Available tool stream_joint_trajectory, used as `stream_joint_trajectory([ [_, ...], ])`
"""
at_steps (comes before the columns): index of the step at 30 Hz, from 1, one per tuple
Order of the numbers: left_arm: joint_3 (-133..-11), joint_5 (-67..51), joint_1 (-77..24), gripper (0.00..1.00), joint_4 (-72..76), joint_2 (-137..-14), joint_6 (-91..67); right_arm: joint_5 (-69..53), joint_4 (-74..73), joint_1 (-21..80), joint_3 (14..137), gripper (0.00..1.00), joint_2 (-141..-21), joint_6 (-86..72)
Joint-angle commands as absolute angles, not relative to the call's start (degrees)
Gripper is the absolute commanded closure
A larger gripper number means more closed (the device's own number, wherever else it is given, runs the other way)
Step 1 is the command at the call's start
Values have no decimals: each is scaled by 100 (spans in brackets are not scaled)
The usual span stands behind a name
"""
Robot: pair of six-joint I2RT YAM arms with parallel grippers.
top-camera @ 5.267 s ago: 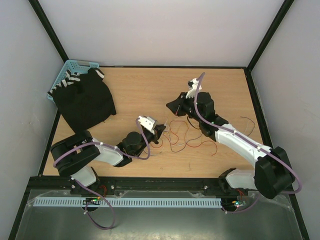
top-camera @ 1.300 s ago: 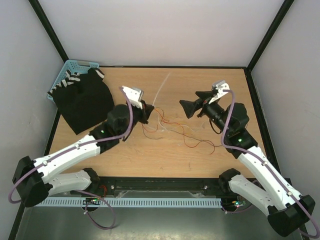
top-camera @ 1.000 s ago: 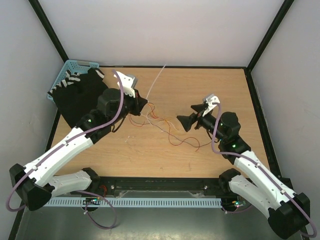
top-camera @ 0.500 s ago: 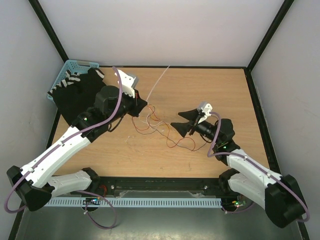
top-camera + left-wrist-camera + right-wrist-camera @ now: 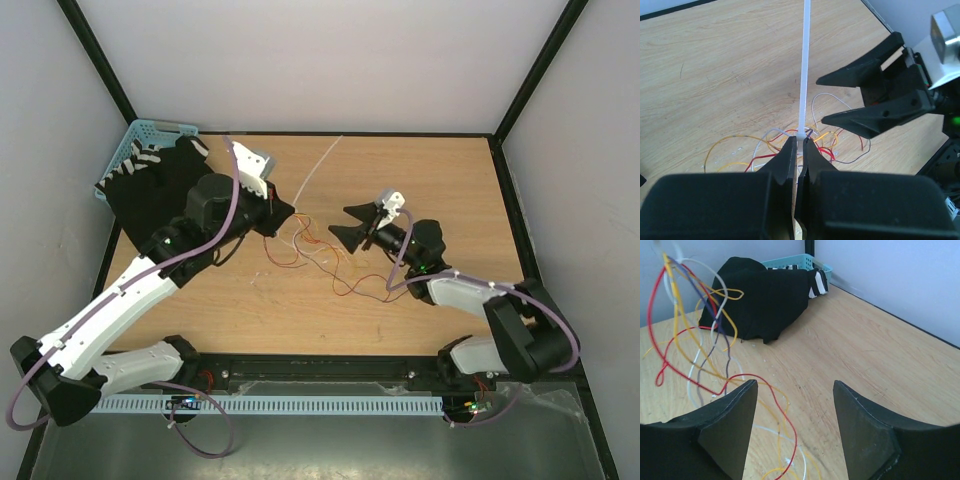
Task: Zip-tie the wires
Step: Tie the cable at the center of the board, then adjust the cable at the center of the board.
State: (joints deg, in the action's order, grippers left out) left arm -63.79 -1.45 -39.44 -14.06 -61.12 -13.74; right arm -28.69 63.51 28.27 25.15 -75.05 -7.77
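A loose bundle of thin red, yellow, white and purple wires (image 5: 318, 252) hangs and trails over the wooden table (image 5: 420, 170). A white zip tie (image 5: 804, 65) is looped round the bundle, its long tail pointing up and away (image 5: 318, 170). My left gripper (image 5: 288, 209) is shut on the zip tie just below its head (image 5: 800, 142), holding the wires lifted. My right gripper (image 5: 348, 222) is open and empty, just right of the bundle, jaws wide apart (image 5: 795, 387). The wires show at the left of the right wrist view (image 5: 695, 335).
A black cloth (image 5: 170, 200) lies at the back left, half over a teal basket (image 5: 140, 135) holding black-and-white striped items. Black frame posts stand at the table corners. The cloth and basket also show in the right wrist view (image 5: 760, 295).
My right gripper has turned and opened, close to where it was before. My left gripper holds the zip tie almost still; earlier it lifted the wires higher over the table middle, moving only a little to the back left.
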Motion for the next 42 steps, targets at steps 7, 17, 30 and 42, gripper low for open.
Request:
stream_joint_trajectory([
  [7,-6263,-331,-3885,100,-1147,-5993,-1529,-3748,8052,3001,3077,27,-8639,-1121],
  [17,-6190,-350,-3885,100,-1072,-6021,-1599,-4124,7950,3383,3219,24,-8817,-756],
  [30,-6109,-326,-3885,100,-1069,-5985,-1621,-4024,7998,3489,3372,80,-8878,-677],
  [42,-5907,-227,-3517,100,-1214,-5721,-1598,-3197,7081,3459,3001,100,-8221,-452],
])
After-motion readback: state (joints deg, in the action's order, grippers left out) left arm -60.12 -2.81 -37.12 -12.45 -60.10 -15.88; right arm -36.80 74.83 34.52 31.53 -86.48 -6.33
